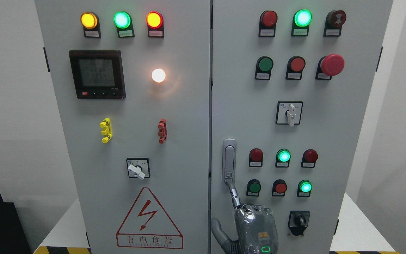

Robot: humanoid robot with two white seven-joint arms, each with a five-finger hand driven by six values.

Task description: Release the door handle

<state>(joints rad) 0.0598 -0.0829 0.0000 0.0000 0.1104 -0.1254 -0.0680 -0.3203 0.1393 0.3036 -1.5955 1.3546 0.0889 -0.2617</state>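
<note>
Grey and glossy, the right hand (254, 225) is rising from the bottom edge against the right door (358, 141), index finger (234, 194) stretched up and touching the lower end of the handle (229, 160), thumb spread left, gripping nothing. The handle is sitting upright by the door's left edge, left of the lower green lamps.
</note>
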